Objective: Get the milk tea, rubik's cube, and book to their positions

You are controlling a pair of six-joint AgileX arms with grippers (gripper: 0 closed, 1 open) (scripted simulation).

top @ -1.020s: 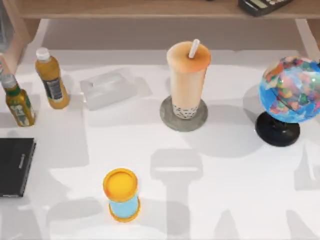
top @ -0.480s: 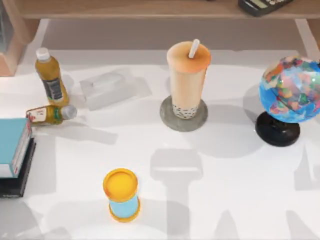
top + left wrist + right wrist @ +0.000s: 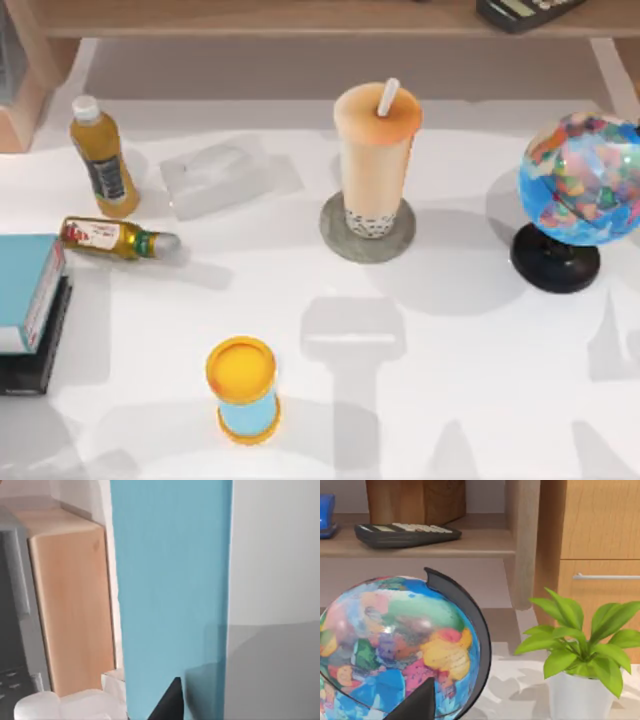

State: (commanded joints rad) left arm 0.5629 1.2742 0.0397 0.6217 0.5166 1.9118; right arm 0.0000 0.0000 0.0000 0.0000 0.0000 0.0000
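The milk tea [image 3: 375, 150] is standing upright on a round grey coaster [image 3: 367, 228] just above the middle of the table [image 3: 470, 350], toward one o'clock from the short blue cylinder [image 3: 243, 390] with the yellow lid. The book [image 3: 27, 290] is lying at the table's nine o'clock edge, stacked on the flat black slab [image 3: 35, 365], whose dark edge is peeking out beneath it. Toward one o'clock from the book a small bottle [image 3: 115, 238] is lying on its side, and an upright yellow bottle [image 3: 101, 157] is standing just beyond it, beside a clear box [image 3: 228, 175]. The globe [image 3: 580, 185] is sitting at three o'clock. The left wrist view is adding the book's [image 3: 172, 595] blue cover from close up, beside a wooden panel [image 3: 72, 605], with one dark tip of the left gripper low in the picture; whether its fingers are apart or together cannot be told. The right wrist view is offering the globe [image 3: 395, 645] nearby, plus a calculator [image 3: 405, 533] on a shelf and a potted plant [image 3: 575, 645]; the right gripper's spread cannot be told either.
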